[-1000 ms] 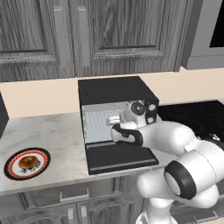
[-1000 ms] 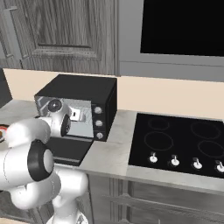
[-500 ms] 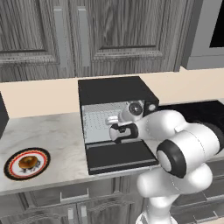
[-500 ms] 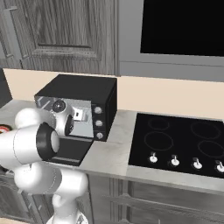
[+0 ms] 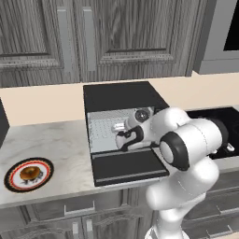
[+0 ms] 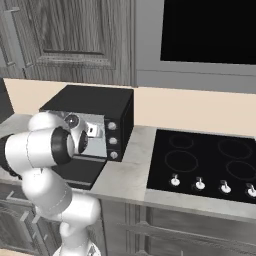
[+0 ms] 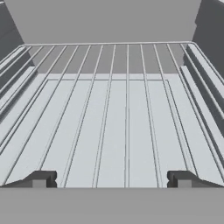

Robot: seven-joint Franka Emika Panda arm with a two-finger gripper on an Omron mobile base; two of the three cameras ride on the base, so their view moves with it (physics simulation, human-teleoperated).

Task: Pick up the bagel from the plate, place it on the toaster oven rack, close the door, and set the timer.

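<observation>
The bagel (image 5: 30, 172) lies in the middle of the plate (image 5: 14, 183) at the counter's front left, far from my hand. The toaster oven (image 5: 122, 96) stands open, its black door (image 5: 128, 166) folded down flat in front. My gripper (image 5: 119, 131) is at the oven's mouth, above the door and pointing into the cavity, also seen from the other side (image 6: 92, 131). In the hand view the toaster oven rack (image 7: 127, 113) stretches ahead, bare. The gripper (image 7: 112, 181) is open, its fingertips (image 7: 41, 179) wide apart with nothing between them.
Control knobs (image 6: 112, 140) run down the oven's right side. A black cooktop (image 6: 210, 165) lies right of the oven. Grey cabinets (image 5: 70, 37) hang above the counter (image 5: 51, 140). My white arm's elbow (image 5: 186, 142) bulks in front of the oven's right half.
The hand has shifted slightly left at the oven's mouth while the elbow swung up and round. The gripper stayed open. Bagel, plate and door have not moved.
</observation>
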